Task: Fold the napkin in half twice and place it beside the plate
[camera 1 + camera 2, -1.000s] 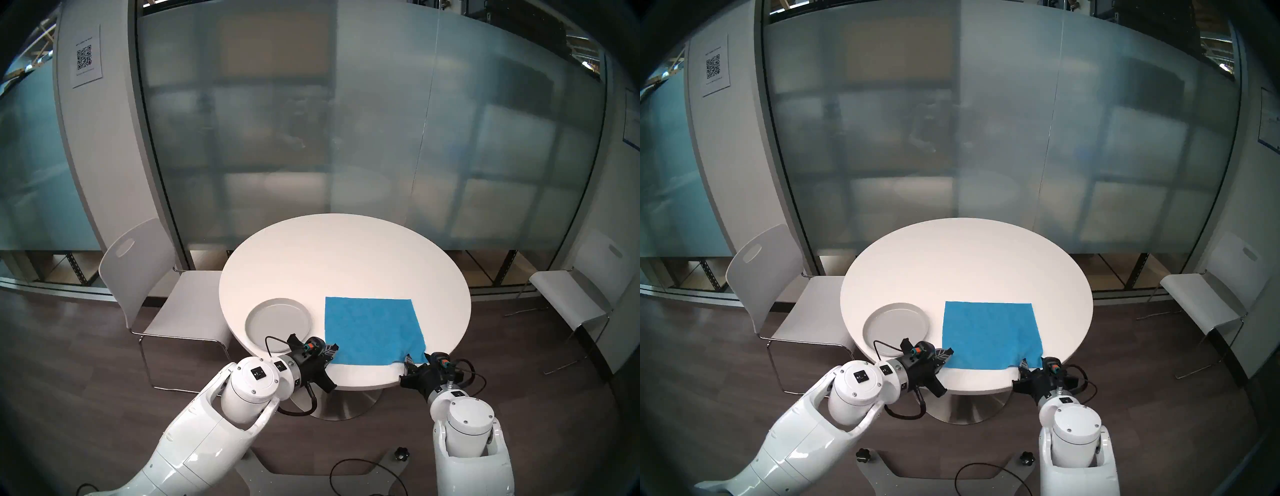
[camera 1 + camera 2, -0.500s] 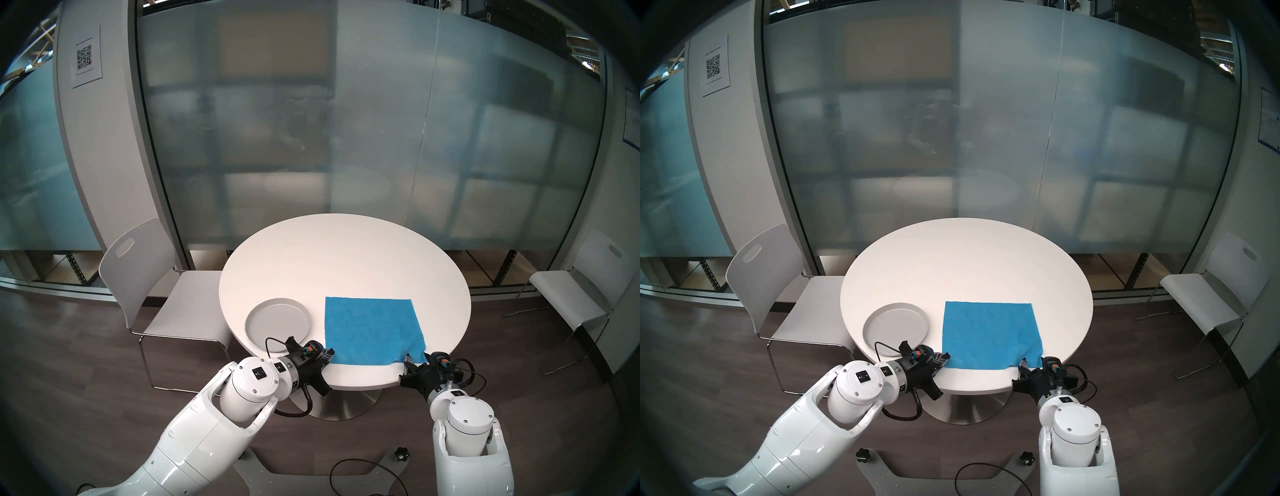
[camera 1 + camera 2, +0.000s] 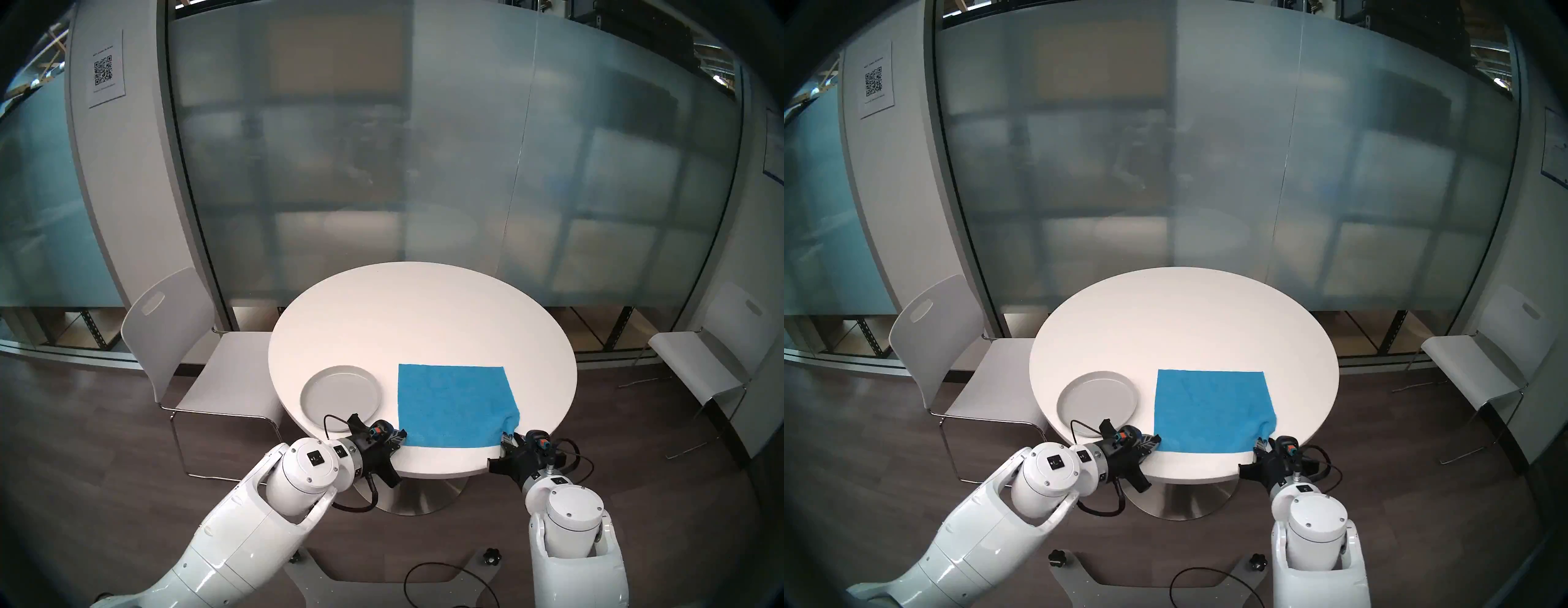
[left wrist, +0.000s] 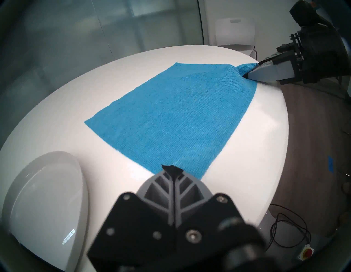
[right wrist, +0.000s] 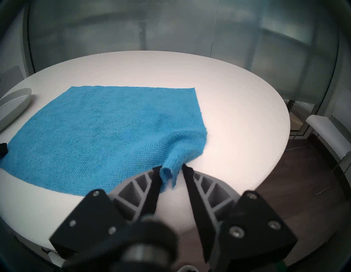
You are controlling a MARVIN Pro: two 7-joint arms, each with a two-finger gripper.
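Soft, light, limp napkin (image 3: 454,403) flat at 3 o'clock of the plate (image 3: 339,392), best pinched by near corners: left gripper (image 4: 171,168) jaws together at the 7 o'clock corner, right gripper (image 5: 171,166) jaws apart around the bunched 5 o'clock corner.

The two head views look down from high above, far from the jaws, and show nearly the same round desk (image 3: 424,322) from side by side. The left wrist view sits just behind its own jaws and looks across the desk at the other arm's jaws. The right wrist view sits just behind its jaws, looking forward. All four share the desk.
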